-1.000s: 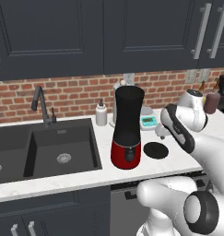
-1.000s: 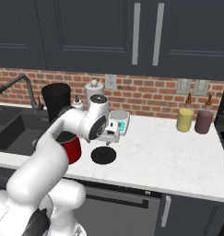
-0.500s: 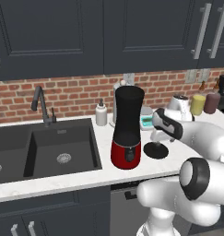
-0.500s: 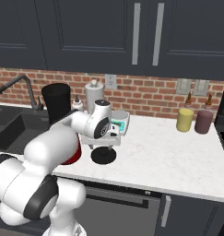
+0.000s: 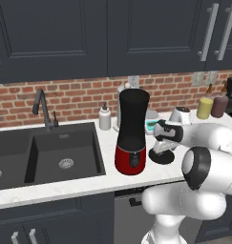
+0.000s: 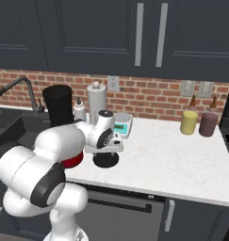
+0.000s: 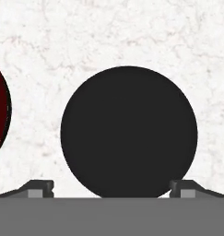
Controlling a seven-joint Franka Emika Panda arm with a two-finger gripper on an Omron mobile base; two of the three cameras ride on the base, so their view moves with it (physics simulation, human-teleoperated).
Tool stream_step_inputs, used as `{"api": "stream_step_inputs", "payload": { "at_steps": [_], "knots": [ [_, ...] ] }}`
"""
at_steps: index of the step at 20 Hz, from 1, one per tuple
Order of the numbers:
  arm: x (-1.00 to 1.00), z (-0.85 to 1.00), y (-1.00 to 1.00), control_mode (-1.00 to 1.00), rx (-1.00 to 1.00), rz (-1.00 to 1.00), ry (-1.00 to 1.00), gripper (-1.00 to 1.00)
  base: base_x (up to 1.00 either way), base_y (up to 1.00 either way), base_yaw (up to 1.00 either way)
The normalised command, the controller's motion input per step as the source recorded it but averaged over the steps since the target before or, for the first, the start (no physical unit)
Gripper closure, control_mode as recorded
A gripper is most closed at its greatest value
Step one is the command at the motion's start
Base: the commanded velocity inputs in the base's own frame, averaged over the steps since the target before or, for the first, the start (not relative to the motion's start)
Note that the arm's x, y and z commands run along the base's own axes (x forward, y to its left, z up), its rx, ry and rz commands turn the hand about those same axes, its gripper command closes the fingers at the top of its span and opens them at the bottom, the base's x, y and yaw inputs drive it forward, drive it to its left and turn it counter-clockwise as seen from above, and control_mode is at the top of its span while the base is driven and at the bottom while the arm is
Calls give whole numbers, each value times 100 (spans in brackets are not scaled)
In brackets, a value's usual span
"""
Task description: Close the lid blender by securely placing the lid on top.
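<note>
White marble bench (image 5: pixel 89 183) carries one blender (image 5: pixel 132 132) mid-frame, one lid (image 7: pixel 128 132) lying flat beside it, pincer (image 7: pixel 111 188) spread wide above the lid.

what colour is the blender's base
Glossy red under the blender jar's black cylinder; clearest in the left base view.
</note>
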Motion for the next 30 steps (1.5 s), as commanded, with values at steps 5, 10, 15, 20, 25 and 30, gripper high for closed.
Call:
{"api": "stream_step_inputs", "payload": {
  "at_steps": [5,10,15,20,25,30],
  "knots": [
    [29,-9,1,-100,0,7,0,-100,0,0,0],
    [24,-18,0,-100,-1,4,0,-100,0,0,0],
    [15,-24,0,-100,-3,4,0,-100,0,0,0],
    [7,-33,0,-100,-5,4,0,-100,0,0,0],
    [0,-40,0,-100,-3,4,0,100,0,0,0],
    [0,-20,3,-100,-1,1,0,100,0,0,0]
  ]
}}
